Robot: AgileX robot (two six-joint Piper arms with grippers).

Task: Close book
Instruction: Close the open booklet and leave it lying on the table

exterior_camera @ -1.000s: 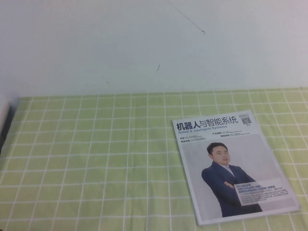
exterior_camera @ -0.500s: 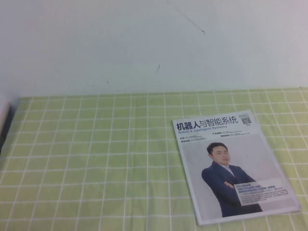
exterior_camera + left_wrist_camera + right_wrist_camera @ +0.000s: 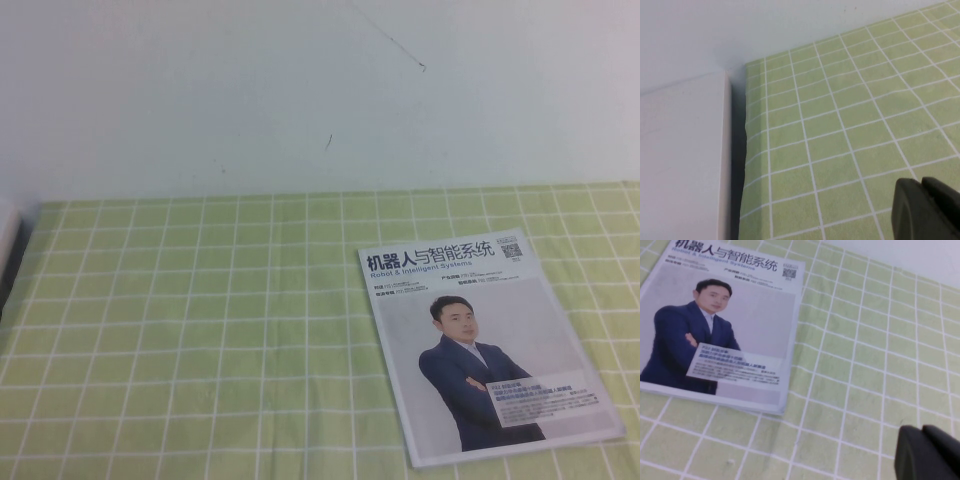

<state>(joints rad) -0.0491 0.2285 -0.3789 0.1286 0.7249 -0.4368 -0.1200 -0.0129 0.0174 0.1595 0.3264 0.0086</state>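
Green cloth (image 3: 200,330) with a grid of thin white lines fills the lower half of the high view and ends at a pale, bare wall (image 3: 300,100) across the upper half. The book (image 3: 480,345) lies flat on the cloth at the lower right of the high view, turned slightly off the grid lines, with its lower corners close to the bottom edge of the frame. It is closed, front cover up. The cover shows a dark-haired man in a navy suit with his arms folded. Above him is a title in Chinese characters with the line "Robot & Intelligent Systems" beneath it, and a small QR code sits in the far right corner. A pale text box crosses the lower part of the portrait.

Neither arm shows in the high view. In the left wrist view the left hand (image 3: 922,200) hovers over bare cloth near the cloth's side edge, where a white panel (image 3: 680,160) runs alongside with a dark gap between them. Its two dark fingertips are pressed together with only a seam between them, and it holds nothing. In the right wrist view the right hand (image 3: 925,445) hangs over the cloth beside the book, apart from it and touching nothing. Its fingertips are likewise closed against each other and it grips nothing.
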